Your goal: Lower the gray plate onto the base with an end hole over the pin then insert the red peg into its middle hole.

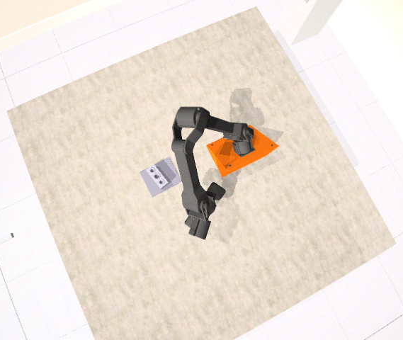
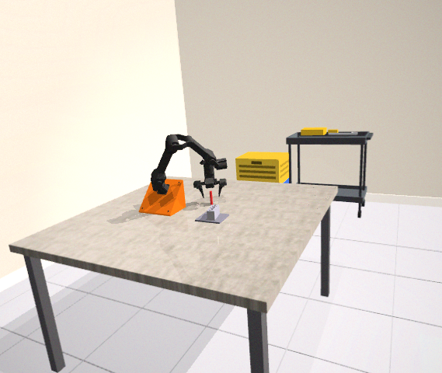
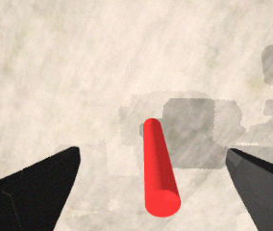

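Note:
The gray plate (image 1: pixel 154 173) (image 2: pixel 213 213), a block with three holes, lies flat and lined up on the light gray square base (image 1: pixel 153 191) (image 2: pixel 203 219). Whether the pin is in its holes is too small to make out. The red peg (image 2: pixel 211 199) (image 3: pixel 160 168) stands upright on the table behind the base in the exterior view; the arm hides it in the top view. My gripper (image 2: pixel 211 196) (image 3: pixel 153 155) points down and is open, one finger on each side of the peg, with wide gaps. The tips look about level with the peg's upper part.
The orange wedge mount (image 1: pixel 260 146) (image 2: pixel 175 201) carries the arm's foot, to one side of the base. The arm's links (image 1: pixel 188 166) arch high between the mount and the peg. A yellow box (image 2: pixel 257 170) and a dark cart (image 2: pixel 327 140) stand beyond the table (image 2: pixel 152 249).

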Robot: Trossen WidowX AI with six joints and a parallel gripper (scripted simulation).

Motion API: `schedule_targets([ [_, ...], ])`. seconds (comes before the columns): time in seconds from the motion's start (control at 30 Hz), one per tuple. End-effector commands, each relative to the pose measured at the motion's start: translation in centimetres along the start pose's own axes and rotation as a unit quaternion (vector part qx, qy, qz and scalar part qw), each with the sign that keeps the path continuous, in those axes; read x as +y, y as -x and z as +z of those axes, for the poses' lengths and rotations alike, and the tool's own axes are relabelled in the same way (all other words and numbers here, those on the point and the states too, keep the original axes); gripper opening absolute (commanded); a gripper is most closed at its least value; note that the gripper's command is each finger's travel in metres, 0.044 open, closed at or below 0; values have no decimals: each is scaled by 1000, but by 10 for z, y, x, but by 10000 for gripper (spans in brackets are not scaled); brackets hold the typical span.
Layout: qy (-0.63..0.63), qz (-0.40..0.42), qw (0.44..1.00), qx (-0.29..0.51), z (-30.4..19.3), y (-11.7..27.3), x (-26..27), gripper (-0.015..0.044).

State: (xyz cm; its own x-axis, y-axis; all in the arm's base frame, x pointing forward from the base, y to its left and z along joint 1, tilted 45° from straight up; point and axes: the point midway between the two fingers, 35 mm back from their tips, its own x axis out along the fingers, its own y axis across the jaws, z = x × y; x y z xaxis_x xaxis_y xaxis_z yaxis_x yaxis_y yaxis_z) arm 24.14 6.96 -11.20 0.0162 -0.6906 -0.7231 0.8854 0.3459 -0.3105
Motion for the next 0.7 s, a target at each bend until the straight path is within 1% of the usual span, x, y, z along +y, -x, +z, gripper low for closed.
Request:
schedule_targets([
  [0.0,4,-2,1000,-2,1,-2,-2,335],
  [0.37,4,-2,1000,-2,1,-2,-2,46],
  [0.6,4,-2,1000,-2,1,-2,-2,0],
  [0.67,4,-2,1000,-2,1,-2,-2,0],
])
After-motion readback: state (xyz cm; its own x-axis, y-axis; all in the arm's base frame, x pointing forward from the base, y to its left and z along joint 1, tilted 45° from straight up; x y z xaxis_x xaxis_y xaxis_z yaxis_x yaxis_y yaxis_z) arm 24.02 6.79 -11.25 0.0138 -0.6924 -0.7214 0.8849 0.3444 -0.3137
